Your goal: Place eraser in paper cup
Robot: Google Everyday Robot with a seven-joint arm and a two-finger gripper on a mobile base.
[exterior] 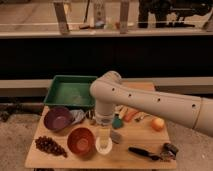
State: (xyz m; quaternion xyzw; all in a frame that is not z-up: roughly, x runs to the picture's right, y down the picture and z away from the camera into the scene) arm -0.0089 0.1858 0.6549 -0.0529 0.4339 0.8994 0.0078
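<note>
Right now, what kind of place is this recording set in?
Probably a lab or test area, not a home: a small wooden table set with test props, a green tray and purple bowl, railings behind. The pincer hangs over the paper cup.
</note>
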